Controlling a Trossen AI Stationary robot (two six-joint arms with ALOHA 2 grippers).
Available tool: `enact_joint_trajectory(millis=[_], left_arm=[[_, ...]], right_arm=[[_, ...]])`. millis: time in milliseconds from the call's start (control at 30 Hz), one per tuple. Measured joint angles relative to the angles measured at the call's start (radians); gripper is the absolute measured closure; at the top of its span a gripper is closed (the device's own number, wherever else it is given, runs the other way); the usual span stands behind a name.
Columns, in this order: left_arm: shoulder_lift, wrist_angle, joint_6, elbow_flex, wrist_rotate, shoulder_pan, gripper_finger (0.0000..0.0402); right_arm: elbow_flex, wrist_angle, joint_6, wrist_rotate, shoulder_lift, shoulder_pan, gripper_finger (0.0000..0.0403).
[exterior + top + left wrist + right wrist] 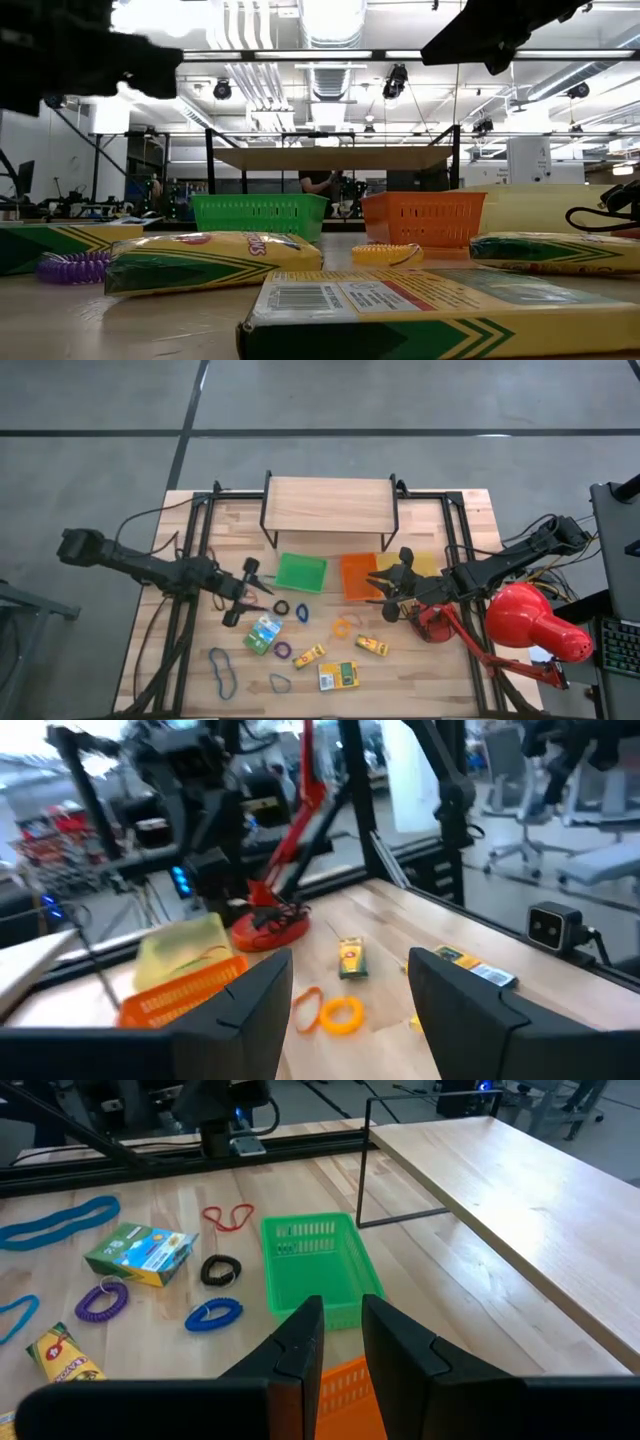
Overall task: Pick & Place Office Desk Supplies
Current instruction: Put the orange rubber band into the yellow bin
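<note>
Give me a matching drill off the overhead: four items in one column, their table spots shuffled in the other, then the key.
Items:
1. green tray
2. orange tray
3. red desk lamp
4. long blue rubber band

Places:
A. right edge of the table, beside the right arm
B. near left corner, in front of the left arm
C. just in front of the wooden shelf, left of its neighbour tray
D. under the right gripper, between the green and yellow trays

Pairs: 1-C, 2-D, 3-A, 4-B
</note>
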Motion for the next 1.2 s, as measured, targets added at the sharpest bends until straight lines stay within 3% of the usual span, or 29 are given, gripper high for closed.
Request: enact_joint_trajectory(millis=[100, 300, 500, 733, 1033, 1200], left_arm=[[-0.081, 0.01, 0.001, -0.069, -0.021, 0.001, 0.0197], [-0.215, -0.109, 0.004, -0.071, -0.047, 0.003, 0.0197], [-0.254, -0.164, 0.015, -0.071, -0.05, 0.003, 0.0197], [-0.31, -0.157, 0.101, -0.072, -0.065, 0.003, 0.0197], [-0.48, -0.414, 0.323, -0.072, -0.081, 0.002, 0.0197], [-0.549, -0.441, 0.421, -0.072, -0.014, 0.002, 0.0197]], right_arm=[[0.0, 0.0, 0.0, 0.0, 0.0, 0.0, 0.0335], [0.0, 0.0, 0.0, 0.0, 0.0, 0.0, 0.0335], [0.0, 0.0, 0.0, 0.0, 0.0, 0.0, 0.0335], [0.0, 0.0, 0.0, 0.0, 0.0, 0.0, 0.0335], [0.001, 0.0, 0.0, 0.0, 0.0, 0.0, 0.0335], [0.001, 0.0, 0.0, 0.0, 0.0, 0.0, 0.0335]])
